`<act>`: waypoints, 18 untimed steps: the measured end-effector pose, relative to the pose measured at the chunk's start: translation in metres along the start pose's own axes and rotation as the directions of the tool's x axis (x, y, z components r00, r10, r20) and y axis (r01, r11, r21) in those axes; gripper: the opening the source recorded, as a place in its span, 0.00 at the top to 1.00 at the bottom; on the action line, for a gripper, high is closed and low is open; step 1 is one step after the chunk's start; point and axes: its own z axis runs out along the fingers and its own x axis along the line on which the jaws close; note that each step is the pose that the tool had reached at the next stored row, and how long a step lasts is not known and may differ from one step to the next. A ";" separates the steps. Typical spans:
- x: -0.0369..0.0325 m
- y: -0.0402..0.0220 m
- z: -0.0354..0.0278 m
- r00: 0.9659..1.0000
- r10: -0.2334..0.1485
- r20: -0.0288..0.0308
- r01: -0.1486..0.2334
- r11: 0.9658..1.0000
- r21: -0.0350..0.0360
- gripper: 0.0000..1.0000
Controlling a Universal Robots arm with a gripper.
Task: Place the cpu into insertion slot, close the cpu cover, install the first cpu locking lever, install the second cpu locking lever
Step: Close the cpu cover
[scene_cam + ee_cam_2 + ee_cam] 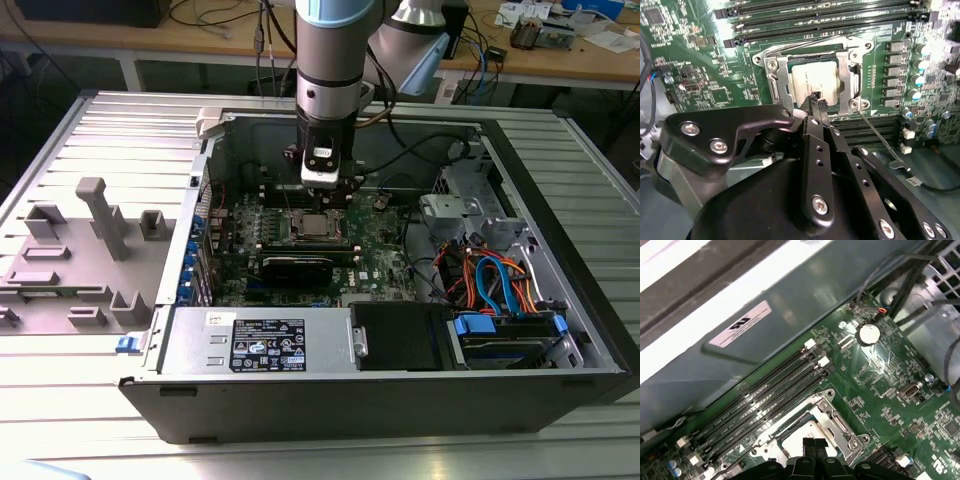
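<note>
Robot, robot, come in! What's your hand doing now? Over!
My hand shut, low at the cpu edge. That cpu in insertion slot, cpu cover down. Locking lever sticking out beside it.

- A robotics lab or electronics workshop: an industrial robot arm [335,60] reaches down, its hand [327,195] inside an open desktop computer case [350,405].
- The case lies on its side on a ribbed metal table [90,370], with its green circuit board [385,250], blue and orange drive cables [495,280] and boxed power supply [260,340] laid bare.
- Grey moulded fixtures [100,215] stand on the same table, to the exterior view's left of the case.
- Along the far side runs a wooden table [100,40], strewn with loose cables [215,15] and small electronic parts [545,30].
</note>
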 end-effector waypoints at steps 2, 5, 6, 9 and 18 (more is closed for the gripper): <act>0.0000 0.0000 0.0000 0.999 -0.045 -0.001 0.045 0.999 0.000 0.89; 0.0000 0.0000 0.0000 0.996 -0.088 -0.003 0.088 0.996 -0.001 0.89; 0.0000 0.0000 0.0000 0.995 -0.102 -0.003 0.102 0.995 -0.001 0.89; 0.0000 0.0000 0.0001 0.989 -0.150 -0.004 0.150 0.989 -0.001 0.89; 0.0000 -0.0001 0.0005 0.944 -0.330 -0.010 0.330 0.944 -0.004 0.89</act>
